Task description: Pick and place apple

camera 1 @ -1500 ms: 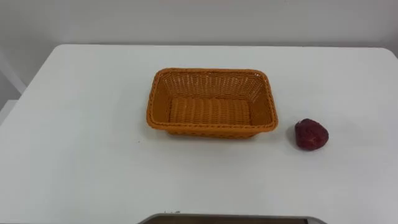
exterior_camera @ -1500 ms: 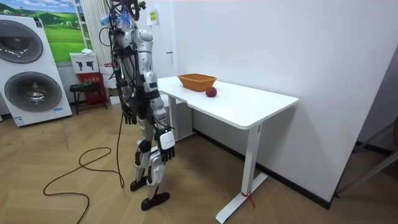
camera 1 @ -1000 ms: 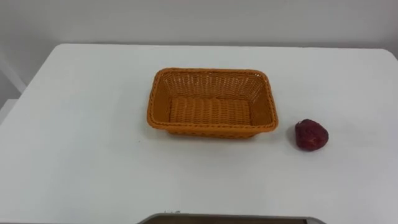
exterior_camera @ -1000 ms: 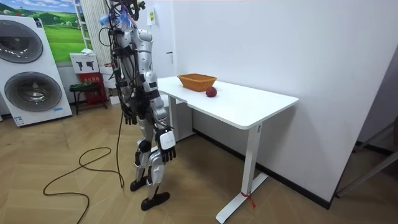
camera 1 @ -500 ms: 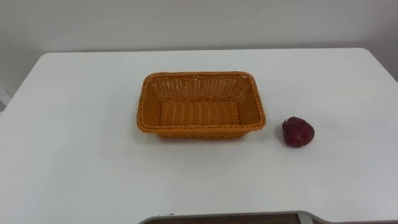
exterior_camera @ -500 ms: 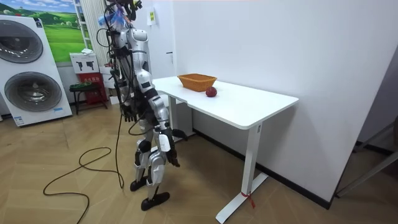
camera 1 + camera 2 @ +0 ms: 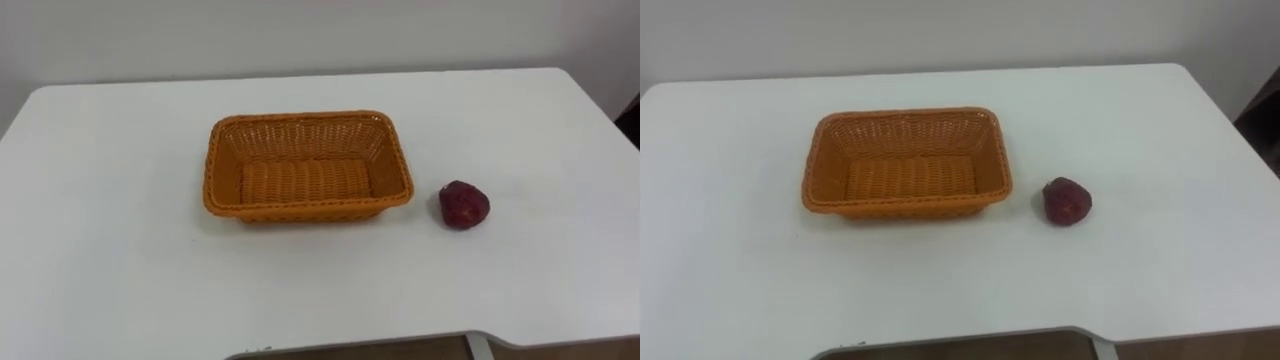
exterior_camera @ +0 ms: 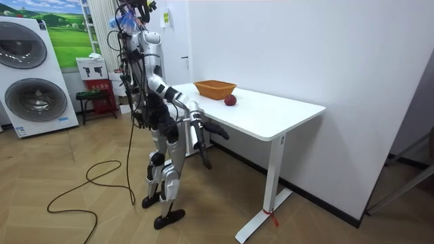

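Note:
A dark red apple (image 7: 463, 205) lies on the white table (image 7: 120, 270), a short way right of an empty orange wicker basket (image 7: 302, 118). In the room view the apple (image 8: 230, 100) and the basket (image 8: 215, 88) sit around the middle of the table's length, where I stand facing them. My right hand (image 8: 217, 130) is lifted forward, just below the table's near edge, its fingers stretched out and holding nothing. My left hand (image 8: 139, 120) hangs by my hip.
The wall rises just behind the table. A washing machine (image 8: 30, 74) and a small stool (image 8: 95, 98) stand behind me, on the room view's left. The table's front edge (image 7: 400, 345) runs along the bottom of the eye view.
My right arm has swung up from beside my thigh to the table's edge. The eye view has shifted, so basket and apple sit further left in it; neither has moved on the table.

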Tool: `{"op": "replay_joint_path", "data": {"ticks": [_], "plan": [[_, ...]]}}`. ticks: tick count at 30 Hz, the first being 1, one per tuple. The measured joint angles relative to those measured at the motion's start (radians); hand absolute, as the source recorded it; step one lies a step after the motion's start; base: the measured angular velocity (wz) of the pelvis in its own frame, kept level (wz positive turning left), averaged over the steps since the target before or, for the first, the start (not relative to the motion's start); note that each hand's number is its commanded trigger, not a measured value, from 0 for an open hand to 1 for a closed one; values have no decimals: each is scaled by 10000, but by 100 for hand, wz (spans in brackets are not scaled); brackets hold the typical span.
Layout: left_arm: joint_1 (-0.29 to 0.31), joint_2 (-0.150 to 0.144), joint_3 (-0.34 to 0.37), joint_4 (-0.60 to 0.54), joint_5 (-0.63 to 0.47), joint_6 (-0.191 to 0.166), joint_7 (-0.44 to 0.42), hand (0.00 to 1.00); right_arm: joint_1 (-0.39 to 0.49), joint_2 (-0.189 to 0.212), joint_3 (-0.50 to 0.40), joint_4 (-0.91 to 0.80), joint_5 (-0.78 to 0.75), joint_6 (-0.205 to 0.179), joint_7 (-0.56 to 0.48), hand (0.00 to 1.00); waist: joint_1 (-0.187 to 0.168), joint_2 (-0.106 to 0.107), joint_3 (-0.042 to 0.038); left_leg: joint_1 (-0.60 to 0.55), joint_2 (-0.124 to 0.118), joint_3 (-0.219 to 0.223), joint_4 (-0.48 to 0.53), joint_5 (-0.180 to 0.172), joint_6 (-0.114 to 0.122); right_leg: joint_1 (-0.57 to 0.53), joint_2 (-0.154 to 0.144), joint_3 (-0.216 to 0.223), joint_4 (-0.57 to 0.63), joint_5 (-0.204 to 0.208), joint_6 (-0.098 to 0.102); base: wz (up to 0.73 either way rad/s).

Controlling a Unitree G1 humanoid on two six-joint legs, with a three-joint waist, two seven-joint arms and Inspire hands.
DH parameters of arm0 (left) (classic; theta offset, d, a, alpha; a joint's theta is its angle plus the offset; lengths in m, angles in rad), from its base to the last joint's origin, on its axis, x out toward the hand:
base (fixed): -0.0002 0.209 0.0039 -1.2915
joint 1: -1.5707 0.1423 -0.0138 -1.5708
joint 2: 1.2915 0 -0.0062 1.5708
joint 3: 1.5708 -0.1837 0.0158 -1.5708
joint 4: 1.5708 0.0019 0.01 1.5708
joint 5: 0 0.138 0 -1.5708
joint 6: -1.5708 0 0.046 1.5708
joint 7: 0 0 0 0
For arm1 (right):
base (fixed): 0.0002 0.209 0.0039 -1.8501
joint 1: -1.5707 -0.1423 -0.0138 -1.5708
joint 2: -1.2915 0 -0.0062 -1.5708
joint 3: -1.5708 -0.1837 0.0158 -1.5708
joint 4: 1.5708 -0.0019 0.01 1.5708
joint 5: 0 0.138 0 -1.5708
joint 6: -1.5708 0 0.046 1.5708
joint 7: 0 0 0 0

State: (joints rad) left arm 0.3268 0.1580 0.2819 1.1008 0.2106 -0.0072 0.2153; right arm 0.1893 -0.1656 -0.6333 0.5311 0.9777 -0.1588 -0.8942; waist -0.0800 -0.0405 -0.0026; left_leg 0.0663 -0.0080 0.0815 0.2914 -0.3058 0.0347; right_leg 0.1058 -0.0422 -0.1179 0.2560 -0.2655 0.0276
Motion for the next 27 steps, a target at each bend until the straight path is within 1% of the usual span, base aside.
{"op": "replay_joint_path", "data": {"ticks": [1, 2, 4, 5, 6, 8, 9, 11, 12, 13, 14, 15, 17, 18, 19, 20, 21, 23, 24, 26, 27], "plan": [[-3, -1, -23, -28, 3, 0, 0, 0, -12, -7, 55, -413, -512, -89, -438, 0, 25, -25, -32, -82, -12, -36, 0, 22, 6, -61, -13, -64, -2, 4, 5, 8], [-2, -1, -97, -30, -9, -2, 5, 0, -44, -6, 149, -831, -1284, -212, -919, 0, 38, -3, -38, -127, -20, -46, 7, 32, 12, -95, -21, -84, -8, 15, 7, 8], [0, 0, -144, -23, -8, -2, 8, 0, -111, -12, 213, -1514, -2384, -366, -1550, 0, 55, 61, -43, -149, -37, -84, 2, 50, 23, -102, -37, -119, -22, 25, 10, 3], [-7, 20, -143, -48, 47, -15, 12, 0, -138, -13, 253, -1976, -3085, -424, -1890, 0, 130, 80, -43, -153, -42, -76, -11, 72, 22, -143, -42, -110, -19, 26, 10, 0], [-8, 31, -143, -69, 142, -26, 13, 0, -120, -15, 311, -2206, -3511, -457, -2045, 0, 199, 91, -48, -163, -46, -75, -13, 97, 19, -174, -43, -102, -18, 29, 7, 0], [5, 80, -313, -160, 344, -62, 21, 0, -29, -21, 614, -3084, -5443, -560, -2448, 0, 294, 87, -34, -206, -62, -113, -117, 191, 8, -227, -48, -134, -50, 64, -6, 2], [3, 81, -358, -159, 385, -62, 17, 0, -38, -27, 687, -3268, -5919, -583, -2488, 0, 309, 85, -36, -184, -63, -112, -169, 222, 5, -220, -51, -145, -71, 82, -8, 4], [-38, 76, -543, -173, 468, -61, -90, 0, -147, -70, 1019, -4170, -7668, -578, -2447, 0, 426, 92, -33, -115, -51, -56, -350, 343, -18, -219, -39, -126, -194, 157, -43, -5], [-58, 76, -579, -188, 485, -60, -127, 0, -160, -83, 1123, -4397, -8057, -583, -2389, 0, 462, 89, -28, -119, -45, -25, -380, 367, -26, -249, -36, -115, -194, 165, -52, -9], [-72, 75, -688, -226, 596, -61, -153, 0, -169, -174, 1367, -4728, -8810, -588, -2283, 0, 519, 93, -17, -128, -29, -8, -401, 386, -35, -292, -17, -93, -200, 188, -73, -5], [-71, 68, -735, -240, 656, -61, -223, 0, -163, -359, 1602, -4856, -9325, -589, -2115, 0, 591, 82, -19, -115, -19, -6, -400, 391, -43, -350, -9, -92, -197, 194, -80, -4], [-71, 69, -753, -240, 657, -59, -252, 0, -151, -447, 1719, -4908, -9451, -585, -2038, 0, 608, 69, -14, -99, -17, -4, -401, 392, -45, -352, -5, -85, -195, 196, -83, 0], [-53, 71, -811, -238, 650, -5, -281, 0, -143, -667, 2238, -4973, -9684, -570, -1635, 0, 701, 34, 39, -67, -10, -4, -413, 397, -53, -329, 4, -69, -197, 205, -93, 0], [-56, 72, -818, -239, 653, 1, -291, 0, -142, -669, 2339, -4973, -9769, -565, -1485, 0, 730, 27, 67, -48, -9, -8, -423, 400, -56, -310, 6, -68, -200, 208, -96, 0], [-58, 73, -819, -239, 654, 1, -305, 0, -126, -669, 2580, -4971, -9911, -553, -1185, 0, 756, 17, 115, -22, -9, -16, -428, 401, -57, -255, 6, -68, -213, 210, -95, 0], [-58, 90, -886, -239, 653, 1, -309, 0, -104, -670, 2784, -4972, -9976, -519, -834, 0, 762, 5, 133, -39, -11, -21, -443, 402, -56, -189, 4, -77, -222, 211, -93, 0], [-53, 104, -929, -240, 656, 1, -320, 0, -104, -671, 2896, -4972, -9972, -488, -669, 0, 777, -2, 128, -36, -11, -25, -463, 403, -57, -186, 3, -84, -223, 211, -92, 0], [-84, 114, -983, -298, 660, 2, -333, 0, -105, -687, 3333, -4970, -9934, -372, 97, 0, 870, -57, 125, -43, -14, -28, -530, 439, -63, -201, 1, -92, -277, 230, -95, 0], [-87, 114, -985, -328, 660, 2, -334, 0, -105, -691, 3434, -4969, -9887, -351, 305, 0, 878, -75, 116, -50, -10, -29, -535, 444, -65, -197, 7, -98, -318, 249, -102, 0], [-88, 115, -984, -486, 660, 2, -334, 0, -106, -694, 3759, -4966, -9865, -297, 1039, 0, 894, -111, 92, -60, -2, -47, -543, 445, -66, -190, 16, -127, -363, 268, -102, 0], [-89, 115, -984, -504, 659, 1, -334, 0, -107, -694, 3815, -4965, -9864, -283, 1202, 0, 905, -123, 88, -64, -3, -53, -545, 445, -66, -190, 15, -135, -365, 268, -102, 4]]}}
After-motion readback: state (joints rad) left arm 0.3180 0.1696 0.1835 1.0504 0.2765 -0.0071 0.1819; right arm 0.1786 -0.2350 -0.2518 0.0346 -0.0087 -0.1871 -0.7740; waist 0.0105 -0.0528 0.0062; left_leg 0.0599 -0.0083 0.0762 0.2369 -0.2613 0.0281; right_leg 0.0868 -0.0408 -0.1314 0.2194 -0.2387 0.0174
